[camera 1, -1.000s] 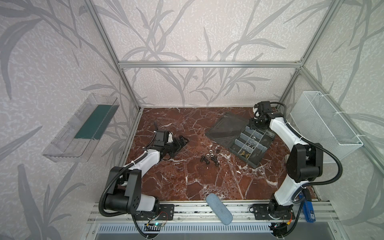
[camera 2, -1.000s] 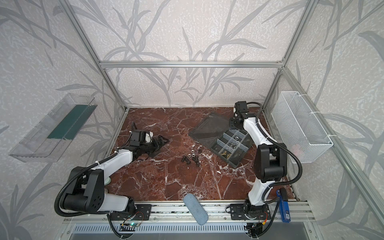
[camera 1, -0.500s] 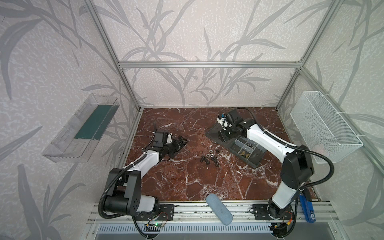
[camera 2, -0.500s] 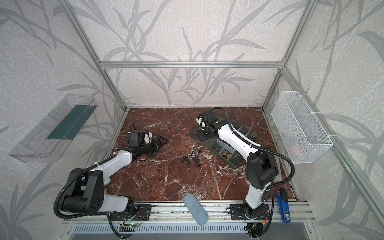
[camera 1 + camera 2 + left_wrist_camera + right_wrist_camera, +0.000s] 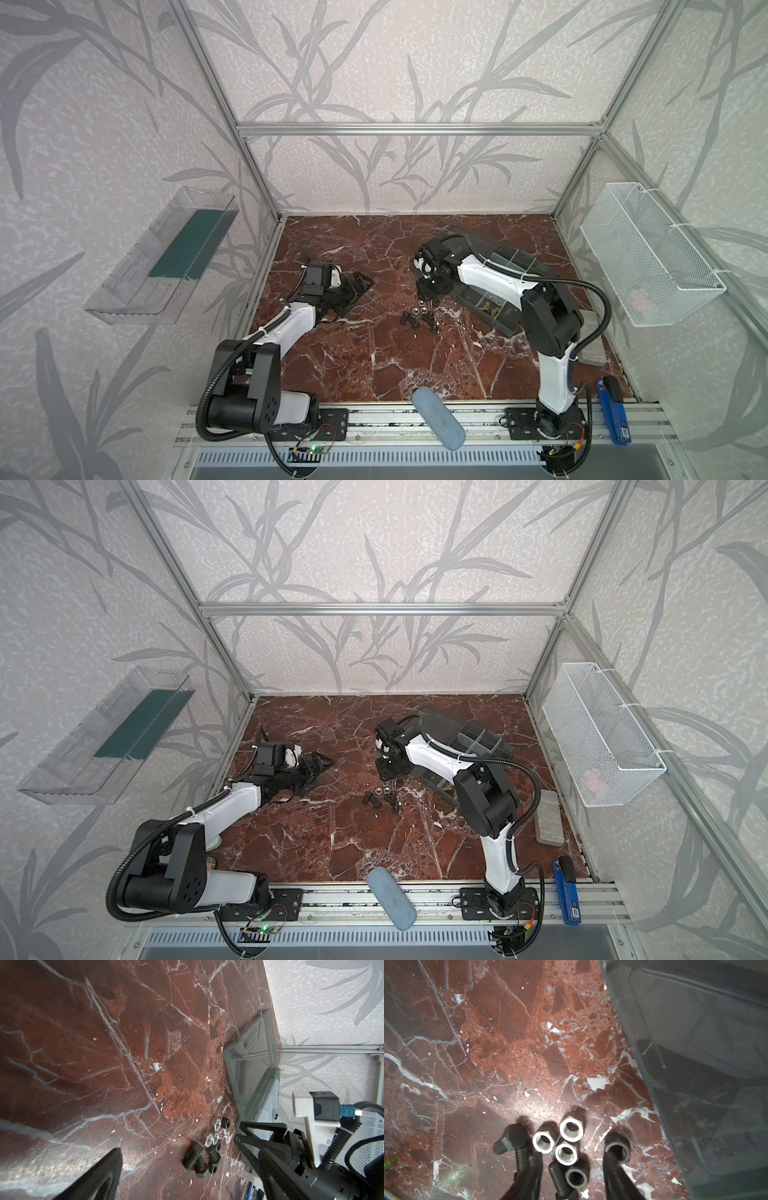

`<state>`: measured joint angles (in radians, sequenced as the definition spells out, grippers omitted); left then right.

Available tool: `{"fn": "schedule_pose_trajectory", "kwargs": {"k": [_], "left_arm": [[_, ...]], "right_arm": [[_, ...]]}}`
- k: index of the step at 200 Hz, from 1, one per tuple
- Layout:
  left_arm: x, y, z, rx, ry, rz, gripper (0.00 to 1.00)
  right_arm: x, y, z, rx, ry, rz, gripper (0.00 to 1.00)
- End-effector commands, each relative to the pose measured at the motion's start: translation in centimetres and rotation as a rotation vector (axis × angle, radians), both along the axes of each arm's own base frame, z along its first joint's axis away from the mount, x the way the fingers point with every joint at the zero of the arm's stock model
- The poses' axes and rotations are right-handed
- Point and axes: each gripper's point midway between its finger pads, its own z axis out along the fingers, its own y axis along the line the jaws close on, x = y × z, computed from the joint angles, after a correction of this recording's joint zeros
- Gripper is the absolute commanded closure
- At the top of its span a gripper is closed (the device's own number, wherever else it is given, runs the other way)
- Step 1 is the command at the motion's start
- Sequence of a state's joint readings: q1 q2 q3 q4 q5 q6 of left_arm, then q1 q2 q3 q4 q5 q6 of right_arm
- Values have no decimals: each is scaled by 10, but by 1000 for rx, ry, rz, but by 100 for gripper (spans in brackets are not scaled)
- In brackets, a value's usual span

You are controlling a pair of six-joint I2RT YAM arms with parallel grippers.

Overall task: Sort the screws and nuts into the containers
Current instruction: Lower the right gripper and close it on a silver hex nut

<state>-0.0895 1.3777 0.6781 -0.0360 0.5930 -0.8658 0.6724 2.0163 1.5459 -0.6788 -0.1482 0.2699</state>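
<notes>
Scene: A red-brown marble tabletop (image 5: 374, 357) inside a walled cell, seen from above.
Right gripper: The right gripper (image 5: 238, 1131) points down over a small heap (image 5: 419, 316) of hardware. Its two black fingers stand apart, straddling the heap, with nothing clamped between them. It looks poised to close on one piece, but I cannot tell which.
Left gripper: The left gripper (image 5: 361, 286) sits low over bare marble, well apart from the heap, with its jaws apart and empty. It seems parked there to leave its partner room.
Screws: The screws (image 5: 513, 1139) are matt black bolts with thick threaded shafts and faceted heads. They lie on their sides among the nuts.
Nuts: The nuts (image 5: 571, 1129) are three bright silver hexagons, touching one another, with their threaded holes facing up. Two black nuts (image 5: 617, 1151) lie beside them.
Heap position: Mid-table, just beside the box's left edge, under the right gripper.
Containers: The containers (image 5: 515, 259) are compartments with clear dividers in a dark grey organizer box (image 5: 498, 324), to the right of the heap. Brass-coloured bits (image 5: 489, 309) sit in one of them.
Lid: The smoky lid (image 5: 695, 1043) lies folded open on the marble, which leaves the compartments reachable from above.
</notes>
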Motion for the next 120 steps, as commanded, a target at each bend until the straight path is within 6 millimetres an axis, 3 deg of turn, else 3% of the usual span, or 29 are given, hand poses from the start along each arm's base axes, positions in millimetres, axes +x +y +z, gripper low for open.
{"fn": "schedule_pose_trajectory", "kwargs": {"k": [1, 120], "left_arm": [[-2, 1, 0, -5, -6, 0, 0], [0, 3, -7, -10, 7, 2, 0]], "right_arm": [[-4, 9, -5, 5, 28, -5, 52], [-3, 8, -38, -79, 57, 4, 55]]}}
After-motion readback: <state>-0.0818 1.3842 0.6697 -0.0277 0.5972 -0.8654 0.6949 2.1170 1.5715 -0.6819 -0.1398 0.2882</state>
